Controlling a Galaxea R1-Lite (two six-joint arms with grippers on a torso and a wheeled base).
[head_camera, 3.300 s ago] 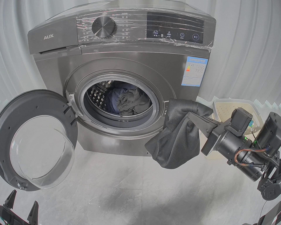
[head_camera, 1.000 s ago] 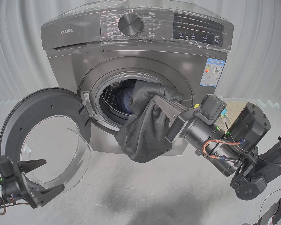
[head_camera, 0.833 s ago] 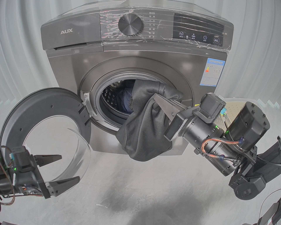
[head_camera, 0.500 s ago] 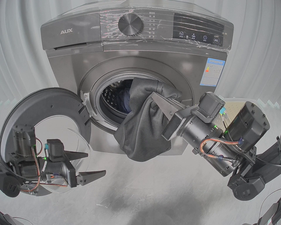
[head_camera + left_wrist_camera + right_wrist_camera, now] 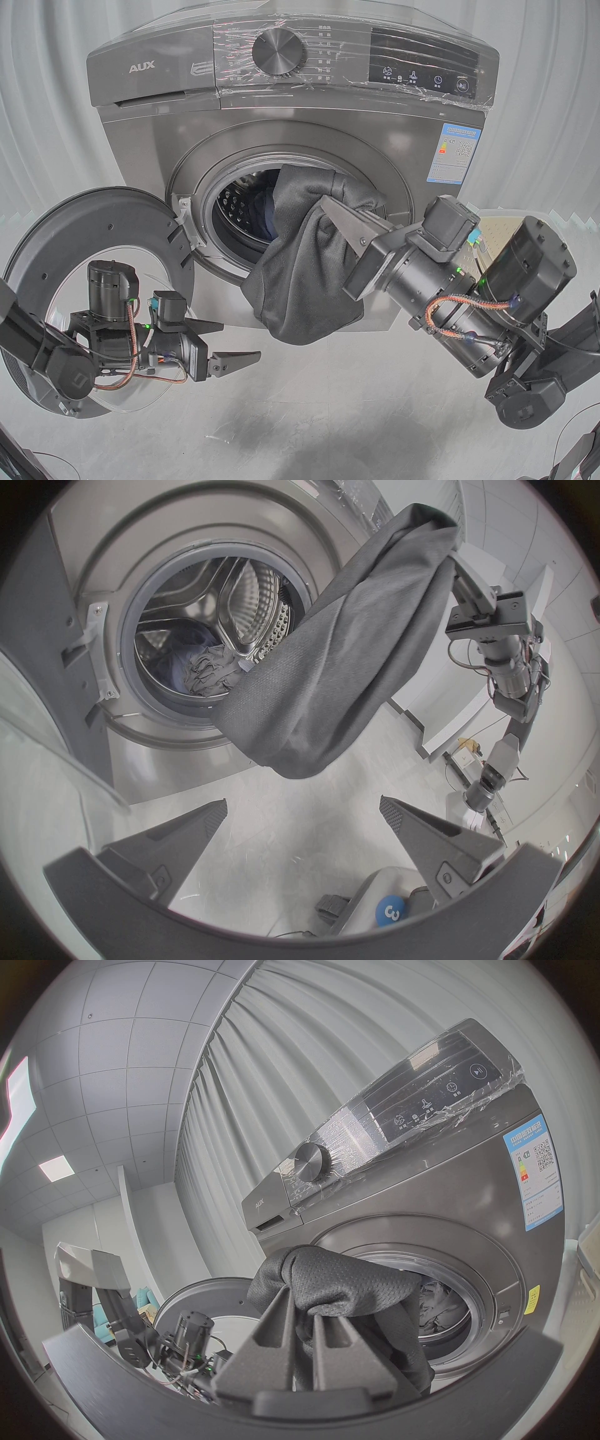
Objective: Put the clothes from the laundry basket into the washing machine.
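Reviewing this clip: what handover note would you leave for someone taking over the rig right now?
Right gripper: shut on the dark garment, held up in front of the drum opening, hanging outside it.
Left gripper: open, empty, low in front of the open door.
Done: some clothes lie in the drum.
Left: push this garment in and release it, then check the laundry basket beside the machine; its contents are hidden.

pale curtain (image 5: 544, 112) behind, grey floor (image 5: 375, 400) below.

Bright, even light w/ square ceiling panel (image 5: 56, 1167) glowing. Glare on clear plastic wrap (image 5: 337, 53) atop grey washing machine (image 5: 144, 144). My wrist views bend at edges, corners dark.
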